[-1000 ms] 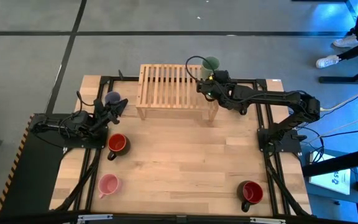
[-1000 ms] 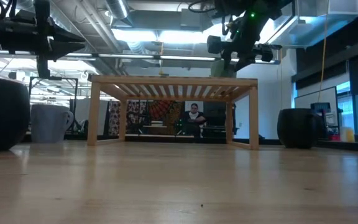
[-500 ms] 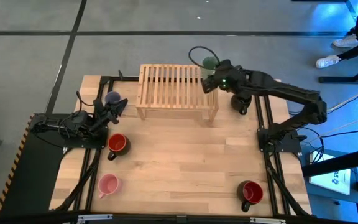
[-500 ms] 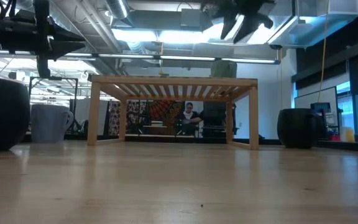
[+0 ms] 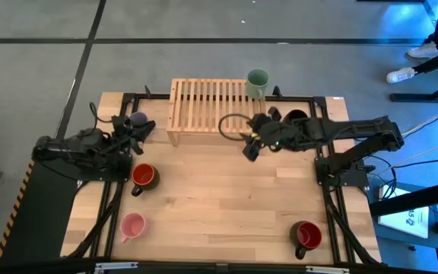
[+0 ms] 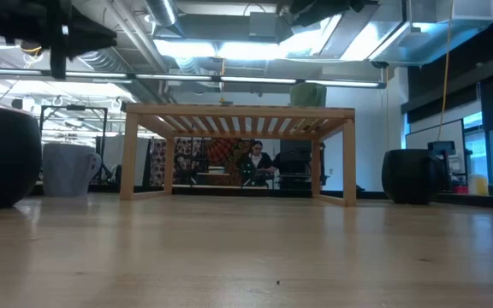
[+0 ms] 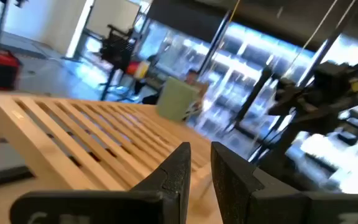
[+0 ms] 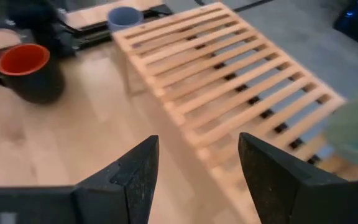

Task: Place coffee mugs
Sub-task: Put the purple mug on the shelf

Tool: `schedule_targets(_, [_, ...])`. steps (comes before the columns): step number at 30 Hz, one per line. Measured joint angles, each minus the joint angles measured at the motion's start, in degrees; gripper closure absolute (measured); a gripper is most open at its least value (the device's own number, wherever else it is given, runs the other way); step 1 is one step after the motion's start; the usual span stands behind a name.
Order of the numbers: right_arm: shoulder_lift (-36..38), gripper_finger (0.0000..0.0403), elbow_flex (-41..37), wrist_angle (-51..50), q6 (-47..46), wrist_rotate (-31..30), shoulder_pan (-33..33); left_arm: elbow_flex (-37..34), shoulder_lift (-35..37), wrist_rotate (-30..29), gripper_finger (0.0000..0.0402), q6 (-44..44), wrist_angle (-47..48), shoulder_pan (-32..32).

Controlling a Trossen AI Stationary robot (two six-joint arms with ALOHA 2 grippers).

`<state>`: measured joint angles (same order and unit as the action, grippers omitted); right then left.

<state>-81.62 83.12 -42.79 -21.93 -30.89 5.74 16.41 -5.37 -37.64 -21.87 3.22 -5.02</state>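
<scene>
1. Right claw [image 5: 249,149] hung half open and empty over the bench [image 5: 219,205], just beside the rack [image 5: 211,106].
2. Green mug [image 5: 258,80] stood on the rack's far right corner.
3. Left claw [image 5: 138,131], nearly closed and empty, hovered near the lavender mug [image 5: 138,119].
</scene>
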Motion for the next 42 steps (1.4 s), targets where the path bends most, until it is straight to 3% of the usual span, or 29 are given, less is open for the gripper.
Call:
schedule_targets(9, [-0.04, 0.0196, -4.80, 4.14, -2.09, -0.12, 1.00, 23.69, -18.99, -2.25, 0.0345, -1.72, 39.95, 1.33])
schedule_targets(16, [-0.02, 0.0196, -4.97, 4.20, -2.11, -2.46, 1.00, 32.74, -33.86, 3.91, 0.0345, -4.42, 58.51, 11.69])
schedule_targets(22, [-0.02, 0.0196, -4.97, 4.20, -2.26, -2.99, 1.00, 32.95, -40.32, 15.64, 0.0345, 6.01, 60.04, 27.04])
schedule_targets(29, [-0.02, 0.0196, -4.97, 4.11, -3.95, -2.07, 1.02, 32.95, -42.61, 28.85, 0.0345, 14.33, 60.20, 45.00])
schedule_targets(35, [-0.02, 0.0196, -4.97, 4.16, -3.96, -2.10, 1.02, 32.97, -46.89, 31.61, 0.0319, 20.28, 60.41, 52.61])
schedule_targets(42, [-0.02, 0.0196, -4.97, 4.12, -3.96, -2.08, 1.02, 32.97, -52.00, 32.82, 0.0290, 23.51, 61.36, 56.32])
